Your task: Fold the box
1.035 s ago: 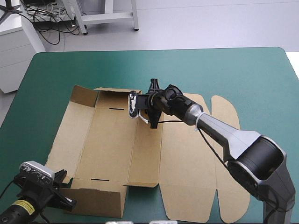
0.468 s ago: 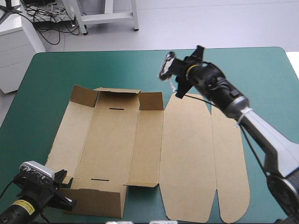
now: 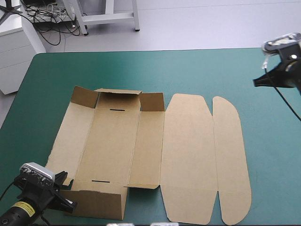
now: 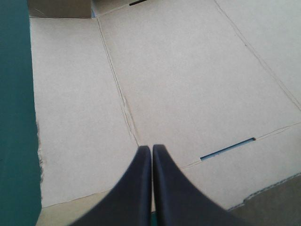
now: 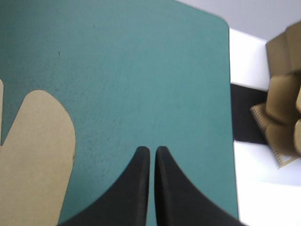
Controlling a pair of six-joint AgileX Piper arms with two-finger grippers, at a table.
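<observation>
The brown box (image 3: 141, 146) lies spread on the teal-green cover, its short far wall (image 3: 117, 100) and near wall (image 3: 96, 202) raised and its lid (image 3: 188, 155) flat to the right. My left gripper (image 3: 70, 205) sits low at the box's near-left corner. In the left wrist view this gripper (image 4: 151, 149) is shut and empty over the box floor (image 4: 188, 84), beside a slot (image 4: 228, 148). My right gripper (image 3: 257, 83) hovers by the table's right edge, clear of the box. It (image 5: 152, 149) is shut on nothing, with the lid's rounded flap (image 5: 33, 155) off to one side.
Bare teal-green cover (image 3: 211, 70) stretches beyond the box's far side and to its right. Past the table's edge, the right wrist view shows more brown board (image 5: 282, 113) on the floor.
My right arm has drawn back from the box's far wall, up and across to the table's right edge. The far wall's end flap now stands uncovered. The left arm has not moved.
</observation>
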